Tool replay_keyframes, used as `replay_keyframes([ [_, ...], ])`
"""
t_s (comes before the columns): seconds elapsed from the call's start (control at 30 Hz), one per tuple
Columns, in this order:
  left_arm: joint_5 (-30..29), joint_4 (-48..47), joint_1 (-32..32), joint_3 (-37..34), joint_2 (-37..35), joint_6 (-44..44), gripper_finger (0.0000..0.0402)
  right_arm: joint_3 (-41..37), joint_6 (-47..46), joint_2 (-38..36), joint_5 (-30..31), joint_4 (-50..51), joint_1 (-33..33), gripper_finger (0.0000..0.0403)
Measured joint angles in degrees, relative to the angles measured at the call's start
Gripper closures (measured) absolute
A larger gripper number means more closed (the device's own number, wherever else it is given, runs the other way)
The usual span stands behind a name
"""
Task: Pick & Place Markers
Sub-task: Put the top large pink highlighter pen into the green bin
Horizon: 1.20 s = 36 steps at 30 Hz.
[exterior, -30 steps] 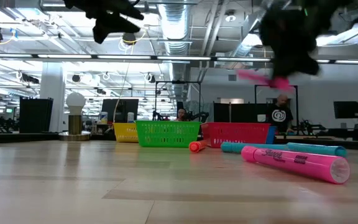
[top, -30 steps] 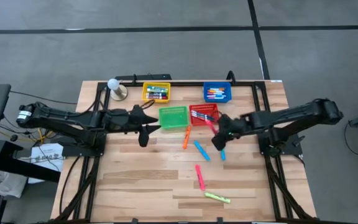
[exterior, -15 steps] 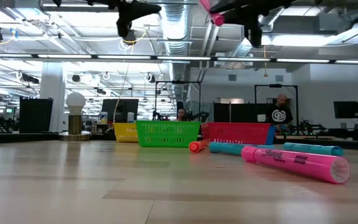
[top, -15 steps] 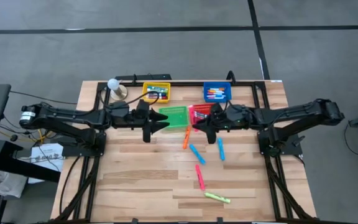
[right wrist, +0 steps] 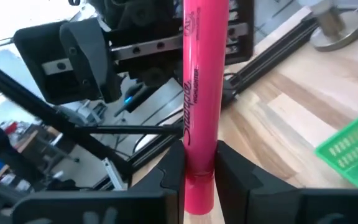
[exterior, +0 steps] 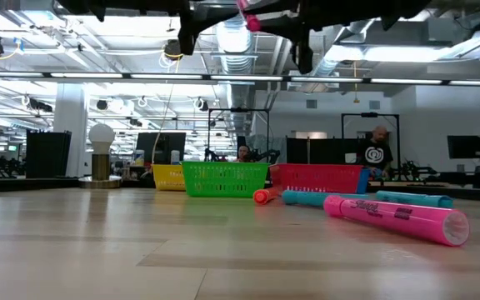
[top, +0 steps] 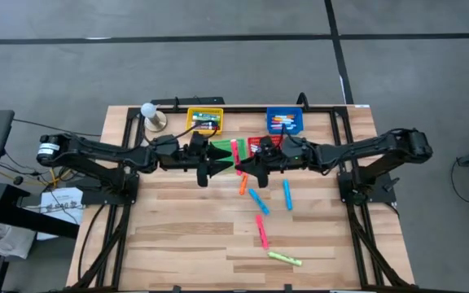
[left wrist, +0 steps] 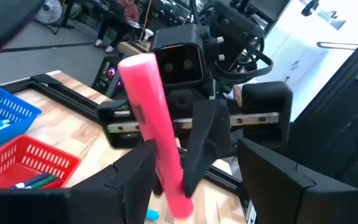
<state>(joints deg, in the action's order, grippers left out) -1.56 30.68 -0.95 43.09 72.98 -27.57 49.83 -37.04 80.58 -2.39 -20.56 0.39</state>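
Above the table's middle, my right gripper (top: 246, 165) is shut on a pink marker (top: 235, 155). My left gripper (top: 217, 167) faces it, open, with both fingertips just short of the marker (left wrist: 157, 124); I see no touch. On the table lie an orange marker (top: 243, 181), two blue markers (top: 258, 199) (top: 287, 195), another pink one (top: 261, 230) and a yellow-green one (top: 284, 259). The low view shows only the held marker's pink end (exterior: 248, 20). My right gripper pinches the pink marker between its two fingers (right wrist: 169, 177), close to one end of the barrel (right wrist: 199, 163). The fingers come about level from the table's right and lie across the marker. The marker is lifted clear, its long free part (top: 234, 148) reaching toward the far edge.
Four small mesh baskets stand at the far middle: yellow (top: 204, 120) and blue (top: 285, 122) with markers inside, green (top: 225, 148) and red (top: 269, 146) right under the grippers. A white bulb on a round base (top: 150, 114) stands at the far left. Bare wood lies toward the near edge.
My right gripper has risen and gone toward the table's left with the pink marker, tipping from pointing down to about level. My left gripper has gone toward the table's right, so the two now meet over the green basket. The two blue markers on the table have shifted a little to the left; the others have stayed put.
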Motion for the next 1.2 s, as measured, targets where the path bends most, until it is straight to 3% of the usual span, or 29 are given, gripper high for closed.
replay_keyframes([
  [0.3, -0.1, 0.9, 2.1, 0.0, 0.7, 0.1, 0.0181, 5.4, 0.0, 5.7, -5.6, 0.2, -0.5, 0.0355],
  [0.53, -0.1, 0.9, 3.3, 0.0, 0.6, 0.3, 0.0189, 8.0, 1.0, 7.9, -6.7, 0.4, -0.5, 0.0355],
  [0.67, 0.1, 1.0, 3.8, 0.0, 0.6, 0.3, 0.0228, 8.1, 1.0, 7.9, -6.6, 0.8, -0.9, 0.0355],
  [0.87, 0.6, 1.4, 4.7, 0.0, 0.5, -0.9, 0.0336, 8.1, 1.9, 7.9, -6.2, 1.1, -1.6, 0.0354],
  [1.2, 1.3, 0.7, 5.3, 0.0, 0.6, 4.9, 0.0341, 8.1, 2.8, 7.8, -6.8, 4.0, -3.3, 0.0314],
])
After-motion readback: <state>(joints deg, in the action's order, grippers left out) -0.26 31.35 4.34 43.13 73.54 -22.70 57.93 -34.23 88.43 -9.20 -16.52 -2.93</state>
